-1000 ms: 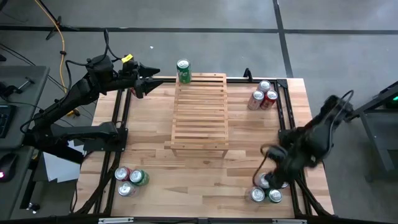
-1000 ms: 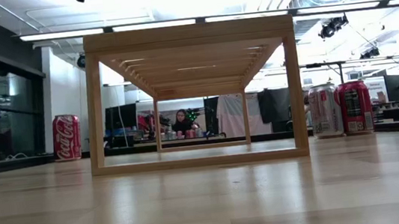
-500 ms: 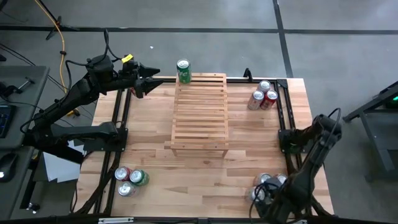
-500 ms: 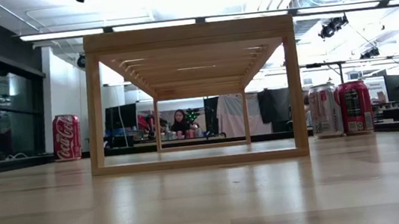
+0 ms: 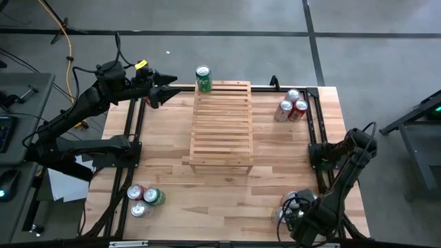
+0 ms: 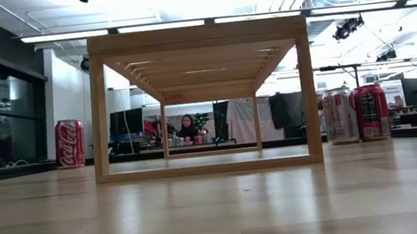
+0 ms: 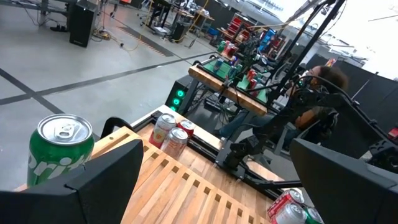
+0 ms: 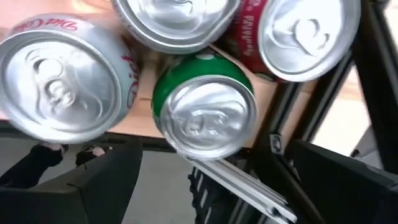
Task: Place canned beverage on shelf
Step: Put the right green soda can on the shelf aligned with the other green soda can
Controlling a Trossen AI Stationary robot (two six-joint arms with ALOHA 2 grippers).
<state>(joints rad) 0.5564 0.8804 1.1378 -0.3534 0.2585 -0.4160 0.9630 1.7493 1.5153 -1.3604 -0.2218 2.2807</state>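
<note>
The shelf [image 5: 221,124] stands in the middle of the tabletop [image 5: 165,172], its slats running crosswise, and a green can [image 5: 203,78] stands upright at its far left corner. The left gripper [image 5: 165,88] hangs just beside that can over the far left edge, fingers spread wide and holding nothing; its wrist view shows the green can [image 7: 60,149] beside one finger. The right gripper [image 5: 295,212] is down at the near right corner, directly above a cluster of cans [image 5: 289,201], fingers fully apart and empty; its wrist view looks straight down on a green can top [image 8: 207,114] with silver and red ones around it. Another group of cans [image 5: 291,107] stands at the far right, and three more cans [image 5: 145,200] sit near left.
</note>
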